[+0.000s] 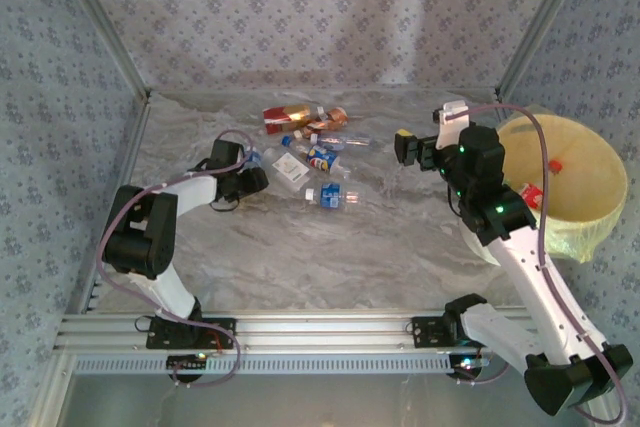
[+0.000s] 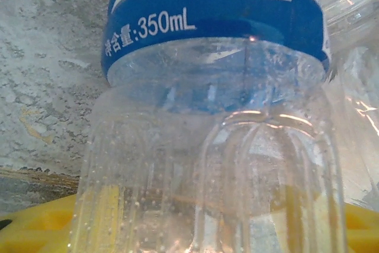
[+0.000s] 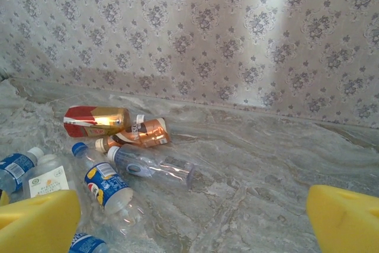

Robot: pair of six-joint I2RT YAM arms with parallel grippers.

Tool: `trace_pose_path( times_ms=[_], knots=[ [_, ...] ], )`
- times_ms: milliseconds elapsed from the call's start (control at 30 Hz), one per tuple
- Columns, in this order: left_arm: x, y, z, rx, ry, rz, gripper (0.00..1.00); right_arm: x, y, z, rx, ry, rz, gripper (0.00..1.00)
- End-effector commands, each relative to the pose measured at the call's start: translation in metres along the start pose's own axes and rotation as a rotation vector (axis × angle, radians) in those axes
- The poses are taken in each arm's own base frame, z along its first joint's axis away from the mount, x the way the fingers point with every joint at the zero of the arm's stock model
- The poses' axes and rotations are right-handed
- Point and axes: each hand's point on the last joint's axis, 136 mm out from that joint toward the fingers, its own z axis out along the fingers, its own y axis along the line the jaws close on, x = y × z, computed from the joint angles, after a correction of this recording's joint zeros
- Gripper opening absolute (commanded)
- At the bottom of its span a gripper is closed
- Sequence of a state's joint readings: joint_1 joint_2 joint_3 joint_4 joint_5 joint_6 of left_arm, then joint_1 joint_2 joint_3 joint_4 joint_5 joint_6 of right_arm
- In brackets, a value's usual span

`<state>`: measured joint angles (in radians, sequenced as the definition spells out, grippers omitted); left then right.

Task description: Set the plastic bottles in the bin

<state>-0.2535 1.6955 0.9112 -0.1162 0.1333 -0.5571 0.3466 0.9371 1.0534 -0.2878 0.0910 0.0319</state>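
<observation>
One clear bottle [image 2: 213, 164] w/ blue-white label, droplets inside.

Grey marbled table [image 1: 400, 237], mostly bare tbh. The plastic bottles [image 1: 322, 158] all lie in one loose pile toward 12 o'clock from the middle. A red-labelled bottle [image 1: 285, 115] and an orange-labelled bottle [image 1: 328, 118] lie side by side at the pile's 12 o'clock end. A clear bottle [image 1: 338, 140] lies just below them, a white-labelled bottle [image 1: 292, 169] sits at 8 o'clock, and a blue-labelled bottle [image 1: 330, 195] is off on its own at 6.
</observation>
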Motion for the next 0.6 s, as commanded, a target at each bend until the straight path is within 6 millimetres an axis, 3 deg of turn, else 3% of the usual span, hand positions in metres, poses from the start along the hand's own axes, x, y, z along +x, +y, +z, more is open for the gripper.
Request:
trace_pose_path(
  times_ms=[0, 200, 300, 400, 567],
  knots=[
    [-0.007, -0.005, -0.022, 0.006, -0.04, 0.062, 0.59, -0.009, 0.003, -0.002, -0.004, -0.018, -0.017, 1.0],
    [-0.014, -0.009, -0.056, 0.016, -0.115, 0.116, 0.53, 0.002, 0.016, 0.005, -0.04, -0.002, 0.004, 1.0],
    [-0.016, -0.022, -0.076, 0.066, -0.16, 0.143, 0.52, 0.006, 0.034, 0.009, -0.117, -0.013, 0.062, 1.0],
    [-0.015, -0.049, -0.102, 0.161, -0.202, 0.201, 0.52, 0.009, 0.046, 0.014, -0.129, -0.017, 0.151, 1.0],
    [-0.012, -0.119, -0.153, 0.45, -0.256, 0.297, 0.51, 0.007, 0.053, 0.025, -0.093, 0.018, 0.295, 1.0]
  ],
)
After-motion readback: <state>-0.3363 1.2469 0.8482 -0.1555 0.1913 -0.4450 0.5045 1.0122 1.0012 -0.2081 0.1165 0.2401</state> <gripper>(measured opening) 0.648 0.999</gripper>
